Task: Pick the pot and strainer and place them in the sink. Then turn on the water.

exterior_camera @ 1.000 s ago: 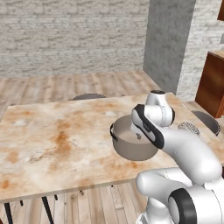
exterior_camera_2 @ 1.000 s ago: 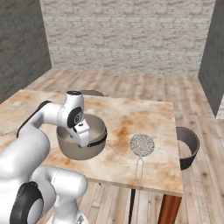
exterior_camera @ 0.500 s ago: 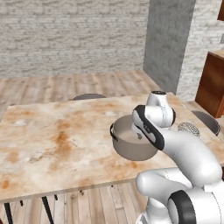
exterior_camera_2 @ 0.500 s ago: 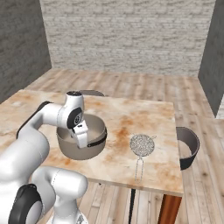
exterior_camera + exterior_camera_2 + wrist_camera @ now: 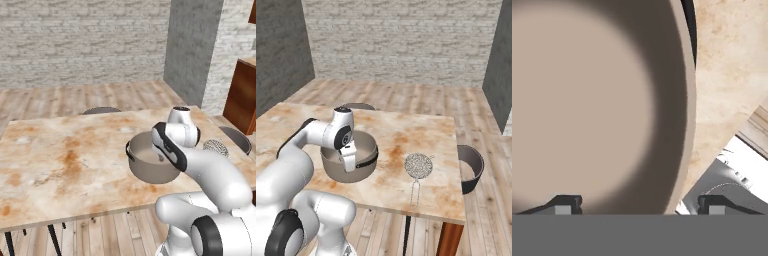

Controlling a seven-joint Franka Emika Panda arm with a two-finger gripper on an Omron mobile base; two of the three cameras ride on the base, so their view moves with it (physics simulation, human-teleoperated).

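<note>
Pot (image 5: 349, 158) sits near the counter (image 5: 401, 130) front edge, gripper (image 5: 639, 202) right above it, fingers (image 5: 564, 204) spread wide straddling the rim, likely lining up a rim grasp. Strainer (image 5: 418, 165) lies toward the front right corner, well apart from the pot.

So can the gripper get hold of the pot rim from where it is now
Probably yes. In the hand view the gripper stands open astride the pot wall, one fingertip inside and the other outside, with nothing between them and the rim.
</note>
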